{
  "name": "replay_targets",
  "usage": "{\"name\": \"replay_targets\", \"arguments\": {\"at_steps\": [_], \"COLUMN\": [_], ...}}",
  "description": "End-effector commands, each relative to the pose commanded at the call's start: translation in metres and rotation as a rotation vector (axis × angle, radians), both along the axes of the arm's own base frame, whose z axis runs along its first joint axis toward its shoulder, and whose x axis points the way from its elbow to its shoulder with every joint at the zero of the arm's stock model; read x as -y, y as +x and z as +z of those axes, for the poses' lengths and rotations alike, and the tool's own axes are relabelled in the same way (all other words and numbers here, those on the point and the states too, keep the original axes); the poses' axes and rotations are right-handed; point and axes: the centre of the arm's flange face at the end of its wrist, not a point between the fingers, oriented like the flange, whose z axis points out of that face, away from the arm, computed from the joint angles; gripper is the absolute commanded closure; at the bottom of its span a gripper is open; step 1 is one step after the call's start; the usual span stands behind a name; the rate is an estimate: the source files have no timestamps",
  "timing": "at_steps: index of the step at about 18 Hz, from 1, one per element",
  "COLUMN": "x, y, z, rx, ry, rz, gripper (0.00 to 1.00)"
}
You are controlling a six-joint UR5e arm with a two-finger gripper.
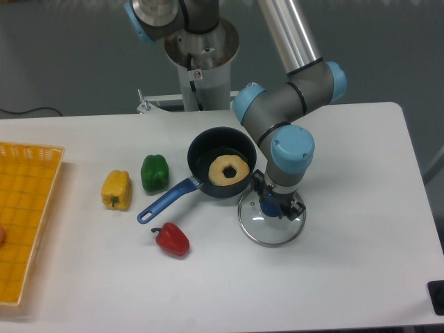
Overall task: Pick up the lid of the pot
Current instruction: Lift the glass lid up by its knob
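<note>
one blue knob point(268, 207) is what matters to me here: it sits near the middle of the clear pot lid point(261, 229), and it's the natural thing to take hold of on a broad, smooth disc. the lid lies flat on the table point(354, 270), just beside the dark pan point(198, 150); from this camera i can't tell whether their edges touch.

i have the gripper point(280, 196) low over the lid, its fingers close about the knob with a roughly half-open gap between them. whether they actually press on it, i can't tell from here. coming in from above makes sense to me, since it keeps the fingers off the pan's wall.

i judge this as the grasping step, with the lifting still to do. next i'd want a firm pinch, then a straight rise; a shallow bite could let the knob slip or the lid tip, and drifting sideways could knock the pan. its blue handle point(166, 202) points away from the lid, toward the red pepper point(173, 239), so it leaves my lift alone.
</note>
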Motion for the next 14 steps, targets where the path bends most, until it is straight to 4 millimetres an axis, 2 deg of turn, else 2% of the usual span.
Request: {"name": "replay_targets", "arguments": {"at_steps": [4,6,9,14], "x": [-0.001,-0.006,-0.013,-0.010], "y": [-0.005,-0.014,-0.028,-0.029], "z": [0.007,0.024,0.061,0.090], "rx": [-0.005,-0.001,0.020,-0.012], "ry": [0.003,0.001,-0.008,0.016], "rz": [0.002,0.002,0.002,-0.016], "gripper": [0.51,0.51,0.51,0.51]}}
